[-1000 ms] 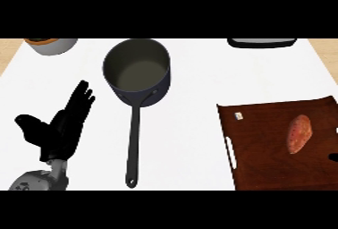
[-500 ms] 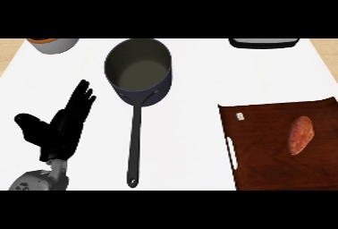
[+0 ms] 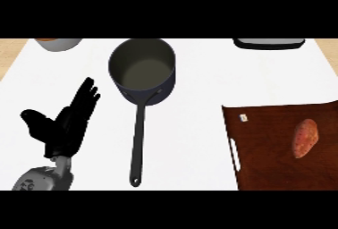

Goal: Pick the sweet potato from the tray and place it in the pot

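An orange-brown sweet potato lies on a dark brown wooden tray at the right of the head view. A dark pot stands at the upper middle, nothing inside it, with its long handle pointing toward me. My left hand rests open at the lower left, fingers straight and pointing up, well left of the handle and touching nothing. My right hand does not show.
A bowl sits at the far left corner of the white counter. A dark flat object lies at the far right edge. Wooden surface shows beyond the counter's left and right sides.
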